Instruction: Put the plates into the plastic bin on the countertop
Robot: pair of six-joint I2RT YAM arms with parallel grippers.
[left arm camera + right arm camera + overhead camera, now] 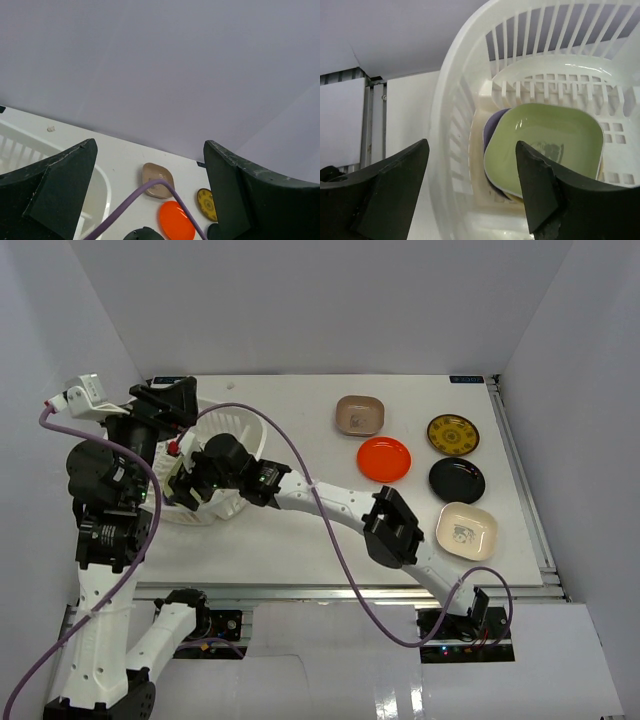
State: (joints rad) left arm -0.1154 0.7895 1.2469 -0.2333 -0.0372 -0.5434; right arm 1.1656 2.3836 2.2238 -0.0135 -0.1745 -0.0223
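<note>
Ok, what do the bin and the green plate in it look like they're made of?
The bin looks like white, slightly translucent moulded plastic, judging by its thin slotted walls and soft sheen. The green plate is glossy and smooth with sharp light reflections. It could be melamine or glazed ceramic, and I can't tell which.

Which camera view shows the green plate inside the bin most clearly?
The right wrist view: the green plate lies in the plastic bin, atop a lavender plate. In the top external view the right arm covers it; the left wrist view shows only part of the bin.
</note>
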